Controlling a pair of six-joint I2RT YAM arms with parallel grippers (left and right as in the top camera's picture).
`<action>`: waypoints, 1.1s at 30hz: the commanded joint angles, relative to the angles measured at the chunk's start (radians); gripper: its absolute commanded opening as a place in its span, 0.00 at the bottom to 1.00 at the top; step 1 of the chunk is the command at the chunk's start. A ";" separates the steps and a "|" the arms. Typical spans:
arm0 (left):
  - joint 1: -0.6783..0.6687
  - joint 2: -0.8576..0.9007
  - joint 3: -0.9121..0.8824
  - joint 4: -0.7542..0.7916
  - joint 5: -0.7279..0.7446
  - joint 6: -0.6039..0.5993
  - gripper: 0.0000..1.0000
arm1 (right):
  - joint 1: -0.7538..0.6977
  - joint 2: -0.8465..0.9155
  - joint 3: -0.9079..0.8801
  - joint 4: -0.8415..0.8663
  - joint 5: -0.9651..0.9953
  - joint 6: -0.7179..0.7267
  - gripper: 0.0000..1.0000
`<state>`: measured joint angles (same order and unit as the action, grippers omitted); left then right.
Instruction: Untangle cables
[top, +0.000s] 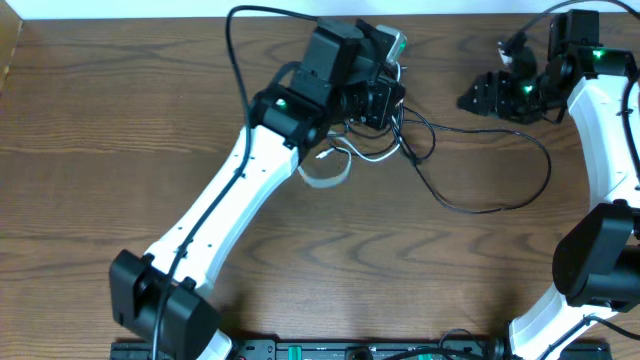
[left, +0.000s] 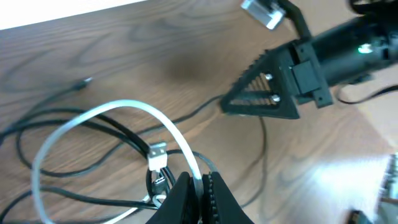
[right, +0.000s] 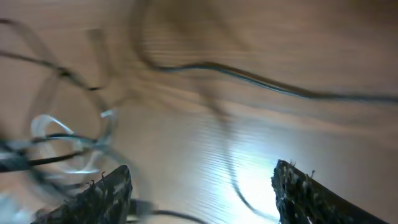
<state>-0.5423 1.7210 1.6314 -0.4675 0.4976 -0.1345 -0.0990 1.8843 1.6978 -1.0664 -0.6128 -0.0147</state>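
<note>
The left gripper (left: 199, 190) has its jaws pinched together on the white cable (left: 124, 106). In the left wrist view the cord runs straight in between the two fingertips and is held there. From that grip the white cable arcs up and away in one wide loop that curls back round above the wooden table (top: 100, 120), just ahead of the left gripper.

The black cables (top: 480, 210) are bunched in a knot directly beside the left gripper, crossing under and through the white loop. A small silver plug (left: 157, 151) sits in the knot, just ahead of the left gripper's fingertips. From overhead, one black cord leaves the tangle and sweeps out in a long open loop on the side of the left gripper towards the right arm.

The right gripper (right: 199, 171) stands well apart from the left gripper. Its jaws are spread wide with nothing between them. Its own view is blurred, but one black cord can be seen crossing the table beyond its fingers, and the white loop shows faintly off to one side.
</note>
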 joint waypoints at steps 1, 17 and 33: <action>0.012 0.000 0.009 0.002 0.098 -0.010 0.07 | 0.024 0.001 -0.006 0.021 -0.241 -0.081 0.71; 0.029 -0.023 0.016 0.054 0.098 -0.063 0.07 | 0.187 0.054 -0.013 0.066 -0.129 0.031 0.68; 0.078 -0.131 0.016 0.069 0.097 -0.071 0.08 | 0.239 0.180 -0.019 0.122 0.278 0.269 0.61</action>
<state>-0.4862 1.6566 1.6310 -0.4129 0.5781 -0.1913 0.1379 2.0281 1.6875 -0.9516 -0.4107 0.2077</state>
